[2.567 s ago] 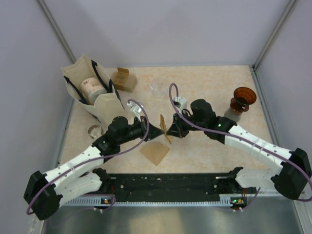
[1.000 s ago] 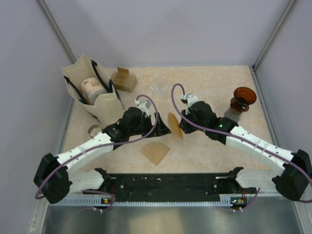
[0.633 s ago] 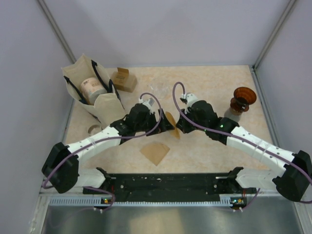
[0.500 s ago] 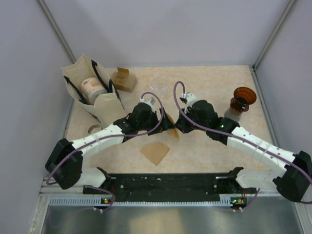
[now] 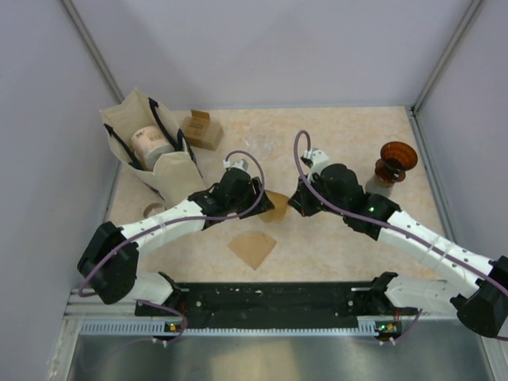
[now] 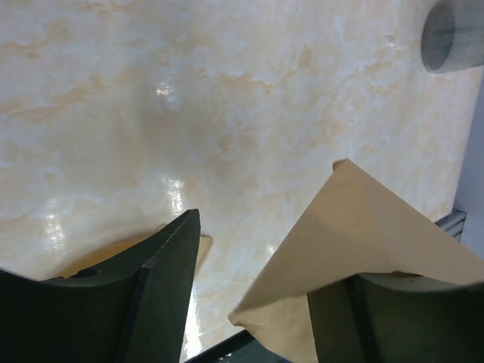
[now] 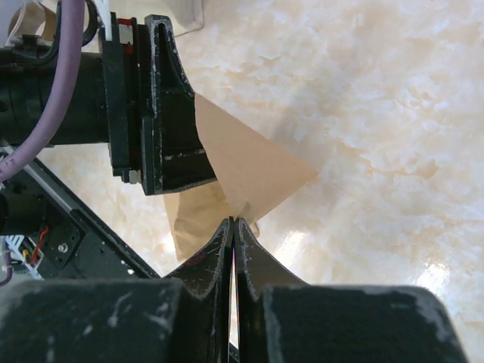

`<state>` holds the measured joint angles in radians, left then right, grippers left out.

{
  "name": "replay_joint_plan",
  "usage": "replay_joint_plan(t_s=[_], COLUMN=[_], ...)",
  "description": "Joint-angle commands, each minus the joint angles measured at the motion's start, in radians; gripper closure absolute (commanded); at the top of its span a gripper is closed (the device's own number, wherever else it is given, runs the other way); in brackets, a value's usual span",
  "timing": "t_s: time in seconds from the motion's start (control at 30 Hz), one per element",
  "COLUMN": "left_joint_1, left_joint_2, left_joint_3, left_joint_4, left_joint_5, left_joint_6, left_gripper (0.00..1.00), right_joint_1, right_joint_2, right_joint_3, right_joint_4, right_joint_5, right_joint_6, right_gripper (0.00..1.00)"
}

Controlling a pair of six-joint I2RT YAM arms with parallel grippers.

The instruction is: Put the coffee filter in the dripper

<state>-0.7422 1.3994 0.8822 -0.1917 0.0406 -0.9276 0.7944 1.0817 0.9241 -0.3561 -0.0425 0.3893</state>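
Brown coffee filter point(image 7: 253, 166) edge pinched by right hand point(image 7: 233, 221); left hand point(image 6: 261, 253) spread, one finger hidden behind it.

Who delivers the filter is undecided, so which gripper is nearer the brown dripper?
Right. The right gripper sits left of the dripper, pinching the filter. The left gripper is farther left, beyond that filter.

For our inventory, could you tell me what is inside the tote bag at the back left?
A pale cylindrical canister shows in the tote bag; the bag's walls hide its lower part and anything beneath.
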Motion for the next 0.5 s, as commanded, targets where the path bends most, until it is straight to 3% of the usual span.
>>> replay_joint_plan(t_s=[0.0,0.23,0.47], left_joint_1=[-0.005,-0.003,-0.003], left_joint_2=[-0.017,-0.042,-0.050], left_joint_3=[0.026,0.024,0.027], left_joint_4=[-0.063,-0.051,-0.028], left_joint_5=[-0.100,-0.056,-0.027], left_joint_6=[0.026,0.030,0.039], left_gripper=[0.40,0.51,0.89], right_joint_1=[0.011,0.011,0.011], right_joint_2=[-0.029,-0.014,0.007], right_joint_3=[0.047,0.024,0.015], right_joint_4=[-0.038,-0.026,0.014], right_joint_5=[0.067,0.059,0.010], right_joint_6=[0.002,0.006,0.017], right_gripper=[1.00,1.00,1.00])
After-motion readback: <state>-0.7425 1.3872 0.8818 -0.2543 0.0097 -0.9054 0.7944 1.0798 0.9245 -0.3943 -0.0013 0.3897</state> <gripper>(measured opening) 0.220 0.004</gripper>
